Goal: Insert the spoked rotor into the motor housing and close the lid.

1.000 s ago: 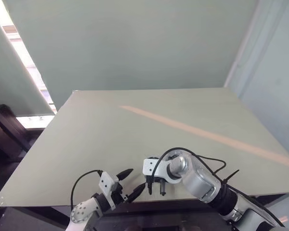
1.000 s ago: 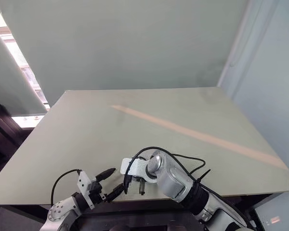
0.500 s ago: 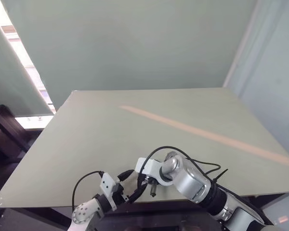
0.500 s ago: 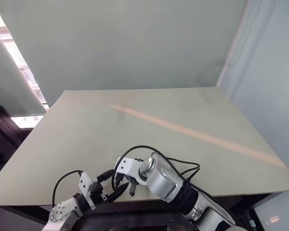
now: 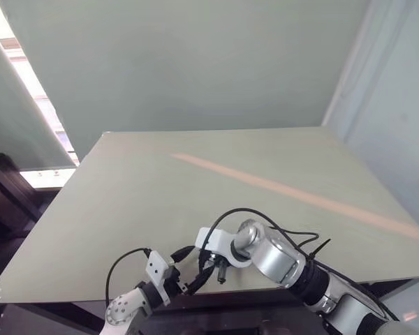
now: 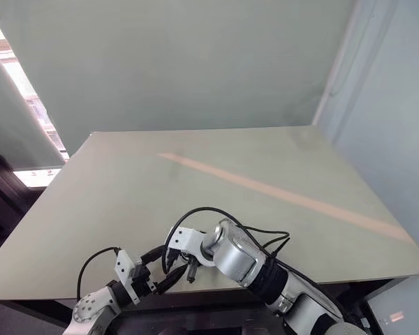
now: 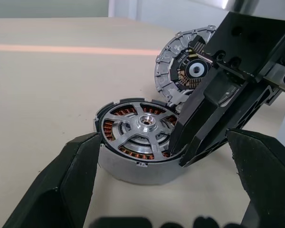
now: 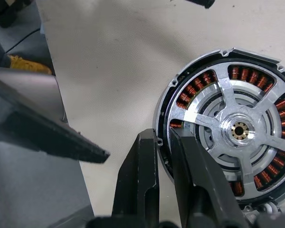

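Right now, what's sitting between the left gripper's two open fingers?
In the left wrist view, the motor housing, with the spoked rotor already seated in it, and the right gripper at its rim.

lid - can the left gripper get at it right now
Probably not directly. The lid leans behind the motor housing, and the right gripper, shut at the housing's rim, stands across the path. The open left gripper would have to go around both.
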You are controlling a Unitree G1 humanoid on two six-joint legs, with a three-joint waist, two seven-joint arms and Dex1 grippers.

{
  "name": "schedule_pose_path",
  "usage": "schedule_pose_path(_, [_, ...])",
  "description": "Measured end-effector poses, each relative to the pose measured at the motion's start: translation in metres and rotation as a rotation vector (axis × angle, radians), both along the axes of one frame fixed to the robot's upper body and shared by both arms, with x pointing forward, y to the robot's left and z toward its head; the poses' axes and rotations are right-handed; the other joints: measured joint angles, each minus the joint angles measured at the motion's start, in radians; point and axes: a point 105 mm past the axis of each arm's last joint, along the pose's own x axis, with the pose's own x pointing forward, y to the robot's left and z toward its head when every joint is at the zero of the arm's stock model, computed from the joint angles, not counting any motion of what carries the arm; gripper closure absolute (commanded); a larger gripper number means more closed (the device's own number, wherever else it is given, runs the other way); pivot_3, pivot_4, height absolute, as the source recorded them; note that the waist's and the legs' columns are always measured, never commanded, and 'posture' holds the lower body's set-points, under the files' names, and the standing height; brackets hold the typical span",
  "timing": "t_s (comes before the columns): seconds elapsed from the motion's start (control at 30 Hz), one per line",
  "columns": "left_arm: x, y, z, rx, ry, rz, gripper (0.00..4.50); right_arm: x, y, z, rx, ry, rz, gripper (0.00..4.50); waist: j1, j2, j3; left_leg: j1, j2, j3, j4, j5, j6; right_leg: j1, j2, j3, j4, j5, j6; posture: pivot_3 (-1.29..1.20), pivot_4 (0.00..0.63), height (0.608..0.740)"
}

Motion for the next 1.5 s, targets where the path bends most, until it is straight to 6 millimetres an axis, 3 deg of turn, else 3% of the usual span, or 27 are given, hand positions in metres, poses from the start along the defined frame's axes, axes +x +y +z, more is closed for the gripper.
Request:
schedule_pose_path(0.4, [-0.001, 0.002, 0.000, 0.009, 0.000, -0.015, 0.00, 0.009, -0.004, 0.017, 0.016, -0.088, 0.021, 0.05, 0.002, 0.000, 0.000, -0.001, 0.000, 0.000, 0.000, 0.000, -0.001, -0.001, 0.000, 0.000, -0.001, 0.000, -0.001, 0.00, 0.000, 0.740])
schedule_pose_path(0.6, [0.003, 0.010, 0.003, 0.018, -0.012, 0.024, 0.00, 0.019, 0.003, 0.035, 0.098, -0.131, -0.012, 0.05, 0.001, 0.000, 0.000, -0.001, 0.000, 0.000, -0.001, 0.000, -0.001, -0.001, 0.000, 0.000, -0.001, 0.000, -0.001, 0.00, 0.000, 0.740])
schedule_pose_path(0.73, [0.004, 0.011, 0.003, 0.019, -0.015, 0.028, 0.00, 0.039, 0.006, 0.078, 0.209, -0.254, -0.045, 0.05, 0.002, 0.000, 0.001, -0.002, 0.000, 0.000, -0.001, 0.000, -0.001, -0.001, 0.000, 0.000, -0.001, 0.000, -0.001, 0.00, 0.000, 0.740])
schedule_pose_path(0.83, [0.004, 0.011, 0.003, 0.021, -0.014, 0.029, 0.00, 0.059, -0.007, 0.110, 0.279, -0.378, -0.100, 0.05, 0.003, 0.000, 0.001, -0.003, -0.001, 0.000, -0.001, 0.000, -0.001, -0.001, -0.001, 0.000, -0.003, 0.000, -0.001, 0.00, 0.000, 0.740])
schedule_pose_path(0.93, [0.004, 0.011, 0.003, 0.021, -0.014, 0.029, 0.00, 0.080, -0.042, 0.121, 0.235, -0.473, -0.178, 0.05, 0.003, 0.000, 0.001, -0.004, -0.001, 0.000, -0.001, -0.001, -0.001, -0.001, -0.001, 0.000, -0.005, 0.000, -0.001, 0.00, 0.000, 0.740])
schedule_pose_path(1.1, [0.005, 0.013, 0.003, 0.028, -0.013, 0.026, 0.00, 0.098, -0.107, 0.119, 0.026, -0.576, -0.241, 0.05, 0.002, 0.000, 0.001, -0.007, -0.001, 0.000, -0.006, -0.001, -0.001, -0.001, -0.001, 0.000, -0.012, 0.000, -0.001, 0.00, 0.000, 0.740])
schedule_pose_path(1.23, [0.007, 0.017, 0.005, 0.045, -0.015, 0.023, 0.00, 0.096, -0.147, 0.094, -0.132, -0.551, -0.246, 0.05, 0.002, 0.000, 0.000, -0.014, -0.001, 0.001, -0.007, -0.001, 0.000, -0.007, 0.000, 0.001, -0.013, 0.001, -0.001, 0.00, 0.000, 0.740])
schedule_pose_path(1.5, [0.008, 0.022, 0.004, 0.067, 0.002, 0.022, 0.00, 0.071, -0.153, 0.054, -0.132, -0.387, -0.211, 0.05, 0.003, 0.000, 0.001, -0.015, -0.001, 0.001, -0.005, -0.001, 0.001, -0.007, 0.000, 0.001, -0.014, 0.001, -0.001, 0.00, 0.000, 0.740])
